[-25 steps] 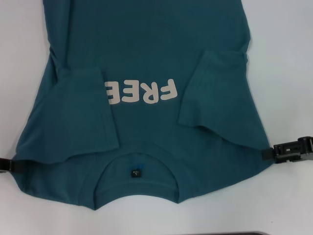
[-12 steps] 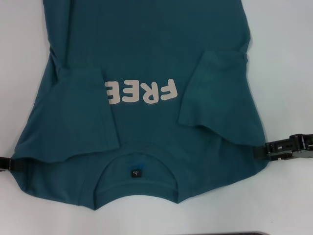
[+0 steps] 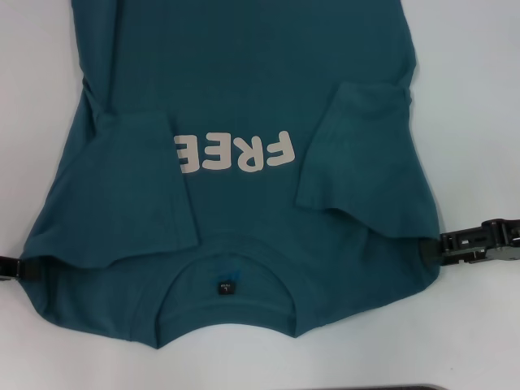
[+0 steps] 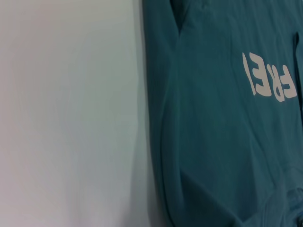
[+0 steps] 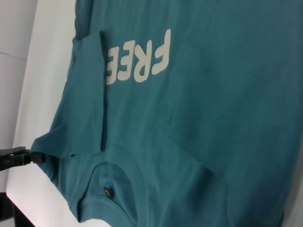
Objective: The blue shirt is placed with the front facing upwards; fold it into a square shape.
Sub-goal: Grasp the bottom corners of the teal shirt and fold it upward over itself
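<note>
- Head view: there is one blue shirt (image 3: 244, 106), and it lies flat on one white table (image 3: 479, 97) with the front up.
- It has one word, FREE (image 3: 234, 153), in pale letters, and one small black label (image 3: 223, 288) inside the round neck.
- Two sleeves are folded in over the front, one on each side of the word.
- There are two claws. The left gripper (image 3: 11, 266) is at the shirt's left shoulder corner, and the shirt spreads away from it toward the other claw.
- The right gripper (image 3: 432, 248) is at the right shoulder corner, its tip touching the cloth edge.
- I cannot tell how far either claw is open or if it has hold of the cloth.
- Behind each claw, away from the shirt, there is bare table with room to move.
- Left wrist view: one long side edge of the shirt (image 4: 222, 142) runs beside a wide bare strip of table (image 4: 71, 118). This claw's own fingers do not show.
- Right wrist view: the shirt (image 5: 213, 94) fills most of the picture, with the word, the neck and the label (image 5: 108, 191) showing.
- The left gripper (image 5: 19, 158) shows far off across the shirt, touching the far shoulder corner.
</note>
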Robot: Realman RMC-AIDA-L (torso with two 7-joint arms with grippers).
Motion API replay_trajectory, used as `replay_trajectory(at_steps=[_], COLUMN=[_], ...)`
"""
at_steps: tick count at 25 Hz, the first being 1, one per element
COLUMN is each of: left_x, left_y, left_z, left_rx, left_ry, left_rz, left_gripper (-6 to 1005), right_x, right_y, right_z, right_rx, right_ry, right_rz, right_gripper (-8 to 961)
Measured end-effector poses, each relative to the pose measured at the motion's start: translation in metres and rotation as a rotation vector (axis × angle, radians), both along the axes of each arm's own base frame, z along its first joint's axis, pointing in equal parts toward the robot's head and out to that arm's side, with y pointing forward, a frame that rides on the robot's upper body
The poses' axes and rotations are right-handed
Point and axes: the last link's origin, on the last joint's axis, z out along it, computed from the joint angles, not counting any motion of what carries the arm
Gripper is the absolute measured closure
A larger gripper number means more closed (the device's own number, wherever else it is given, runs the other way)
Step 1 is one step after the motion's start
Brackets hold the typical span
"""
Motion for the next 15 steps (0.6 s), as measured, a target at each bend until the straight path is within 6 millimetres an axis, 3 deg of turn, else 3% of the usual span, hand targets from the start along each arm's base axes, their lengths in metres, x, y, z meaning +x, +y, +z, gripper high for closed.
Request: replay_trajectory(at_steps=[9, 15], left_x=[0.0, 0.001], left_y=[0.0, 0.001], left_z=[-0.001, -0.001], left_rx=[0.0, 0.0], left_ry=[-0.001, -0.002], left_rz=[-0.001, -0.004], left_gripper=[970, 971], right_x=[0.013, 0.014], right_y=[-0.005, -0.006], right_z=[0.011, 0.007], right_rx=[0.013, 0.001], right_ry=[-0.039, -0.051], right_rz=[-0.041, -0.045], right_gripper=[267, 269])
